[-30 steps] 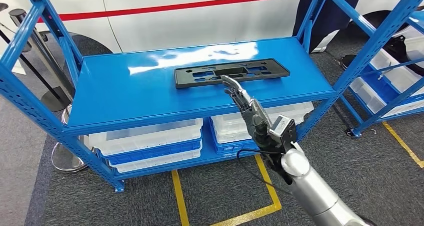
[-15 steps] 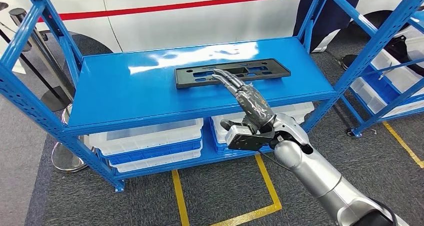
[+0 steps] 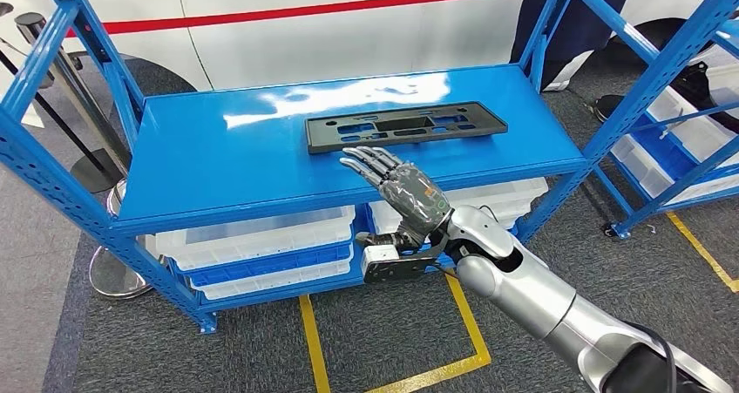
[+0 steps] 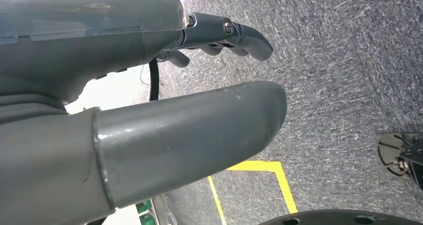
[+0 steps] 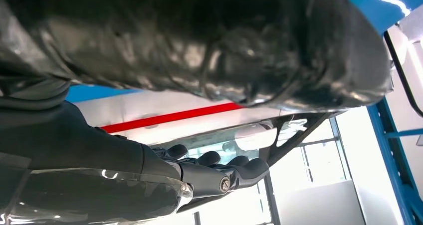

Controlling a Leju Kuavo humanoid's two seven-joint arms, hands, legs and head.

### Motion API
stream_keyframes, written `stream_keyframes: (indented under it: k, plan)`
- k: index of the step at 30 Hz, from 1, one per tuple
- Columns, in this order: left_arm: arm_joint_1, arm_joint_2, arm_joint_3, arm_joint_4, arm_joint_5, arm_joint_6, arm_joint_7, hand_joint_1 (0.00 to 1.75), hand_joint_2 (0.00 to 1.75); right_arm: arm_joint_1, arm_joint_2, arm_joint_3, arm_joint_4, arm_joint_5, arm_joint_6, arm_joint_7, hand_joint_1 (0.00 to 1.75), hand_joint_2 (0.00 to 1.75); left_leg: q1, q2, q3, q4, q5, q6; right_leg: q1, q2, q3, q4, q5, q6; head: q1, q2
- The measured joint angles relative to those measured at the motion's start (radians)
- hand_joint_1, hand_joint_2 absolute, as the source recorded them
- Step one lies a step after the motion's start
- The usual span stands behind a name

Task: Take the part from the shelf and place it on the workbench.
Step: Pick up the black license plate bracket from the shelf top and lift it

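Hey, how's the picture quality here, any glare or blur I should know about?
Head view: sharp, with white glare on the blue shelf behind the black part. Right wrist view: right hand close and soft, background washed out. Left wrist view: thumb and carpet sharp.

A blue metal shelf (image 3: 218, 162) stands on grey carpeted floor (image 3: 375, 341) marked with yellow tape lines (image 3: 312, 341). On its glossy top board lies one flat black part (image 3: 403, 125), long side running left to right, a little right of the board's centre. On the lower board sit white and blue plastic bins (image 3: 261, 245), side by side
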Motion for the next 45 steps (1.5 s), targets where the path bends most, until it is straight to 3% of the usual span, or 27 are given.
stream_keyframes:
  k: [45]
  plan:
    - [0.003, -0.005, -0.066, 0.001, 0.032, -0.011, -0.007, 0.00, 0.00, 0.023, -0.010, -0.004, 0.020, -0.039, -0.020, -0.004, 0.00, 0.00, 0.000, 0.000, 0.001, 0.000, 0.000, 0.000, 0.000, 0.000, 0.000, -0.001, 0.000, 0.000, 0.000, 0.000]
